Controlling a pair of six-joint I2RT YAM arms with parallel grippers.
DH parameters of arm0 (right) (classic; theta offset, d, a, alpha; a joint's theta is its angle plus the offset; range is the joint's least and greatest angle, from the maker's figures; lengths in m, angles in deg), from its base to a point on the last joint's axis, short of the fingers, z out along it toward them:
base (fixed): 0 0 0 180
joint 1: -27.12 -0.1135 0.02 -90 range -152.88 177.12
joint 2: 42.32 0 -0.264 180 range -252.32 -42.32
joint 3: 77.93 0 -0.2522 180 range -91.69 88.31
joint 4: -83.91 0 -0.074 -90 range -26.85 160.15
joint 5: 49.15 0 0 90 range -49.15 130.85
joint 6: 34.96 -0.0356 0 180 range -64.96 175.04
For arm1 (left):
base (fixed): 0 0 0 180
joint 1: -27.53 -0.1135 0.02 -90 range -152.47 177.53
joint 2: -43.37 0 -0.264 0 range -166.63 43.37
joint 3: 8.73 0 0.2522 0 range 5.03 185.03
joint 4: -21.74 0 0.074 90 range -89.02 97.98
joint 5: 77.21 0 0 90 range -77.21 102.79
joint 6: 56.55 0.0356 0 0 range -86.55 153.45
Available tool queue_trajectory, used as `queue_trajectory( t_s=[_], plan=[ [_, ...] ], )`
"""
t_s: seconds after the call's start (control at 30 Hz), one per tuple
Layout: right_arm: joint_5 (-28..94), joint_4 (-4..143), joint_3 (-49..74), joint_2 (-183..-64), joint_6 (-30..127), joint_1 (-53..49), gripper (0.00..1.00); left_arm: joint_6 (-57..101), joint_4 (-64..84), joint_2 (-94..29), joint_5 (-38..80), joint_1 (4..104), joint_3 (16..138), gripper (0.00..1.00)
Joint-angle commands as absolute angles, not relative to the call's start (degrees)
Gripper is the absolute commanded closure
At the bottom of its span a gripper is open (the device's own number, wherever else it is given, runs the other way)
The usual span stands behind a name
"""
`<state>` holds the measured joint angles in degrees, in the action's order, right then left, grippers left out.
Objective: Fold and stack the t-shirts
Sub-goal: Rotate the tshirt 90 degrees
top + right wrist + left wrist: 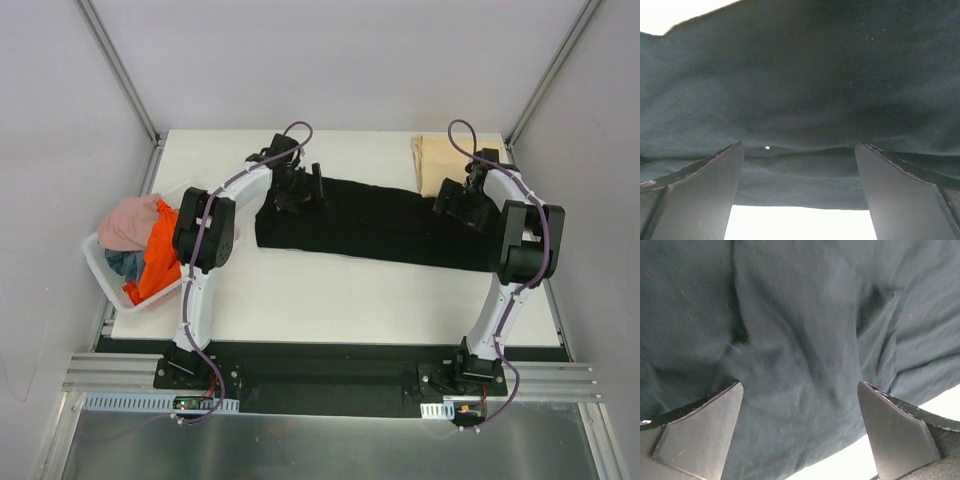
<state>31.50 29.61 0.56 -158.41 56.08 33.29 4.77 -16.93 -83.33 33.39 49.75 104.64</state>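
Note:
A large black t-shirt [380, 228] lies as a long folded strip across the middle of the table. My left gripper [298, 192] is over its far left end, jaws open, with black cloth [800, 330] filling the left wrist view between the fingers [705, 430]. My right gripper [458, 205] is over the shirt's right part, also open, with layered black cloth [800, 75] in front of it. A folded tan t-shirt [430, 160] lies at the back right. Pink [128, 222], orange [160, 252] and grey-blue [124, 264] tees sit in the basket.
The white plastic basket [98, 262] stands at the table's left edge, next to the left arm's elbow. The white table [330, 295] ends at a black rail in front. Grey walls and frame posts close in the back and sides.

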Motion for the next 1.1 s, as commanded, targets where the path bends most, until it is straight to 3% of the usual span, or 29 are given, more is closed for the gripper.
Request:
queue_trajectory(
  t_s=[0.0,0.23,0.37,0.43,0.63,0.77,0.83,0.97,1.07],
  plan=[
    [30.0,30.2,1.8,-156.6,52.1,33.1,0.03,3.5,-16.8,-88.8,33.6,47.6,110.0,0.01],
    [26.4,31.9,22.6,-142.5,46.1,32.0,0.03,0.1,-17.1,-98.7,39.0,45.7,127.1,0.01],
    [20.5,31.5,34.3,-135.0,44.1,25.2,0.03,-4.0,-17.0,-106.8,39.5,45.7,140.4,0.01],
    [18.3,29.5,35.5,-132.7,44.7,20.4,0.03,-7.7,-13.7,-111.3,38.7,45.7,147.2,0.01],
    [9.2,27.6,30.8,-138.3,47.6,-2.3,0.03,-27.3,17.0,-116.5,37.1,46.0,145.4,0.01],
    [2.4,26.5,24.9,-140.7,53.4,-10.2,0.03,-27.2,22.9,-119.4,24.4,49.2,148.5,0.01],
    [4.0,23.8,20.7,-140.4,54.6,-12.7,0.03,-25.6,26.4,-119.4,20.1,50.6,148.6,0.01],
    [25.6,14.7,17.9,-137.4,51.9,-11.7,0.03,-22.5,28.9,-118.8,15.1,51.9,148.4,0.01],
    [33.5,13.3,19.0,-135.2,48.2,-7.1,0.03,-21.1,29.4,-118.5,14.4,52.0,148.5,0.01]
  ],
)
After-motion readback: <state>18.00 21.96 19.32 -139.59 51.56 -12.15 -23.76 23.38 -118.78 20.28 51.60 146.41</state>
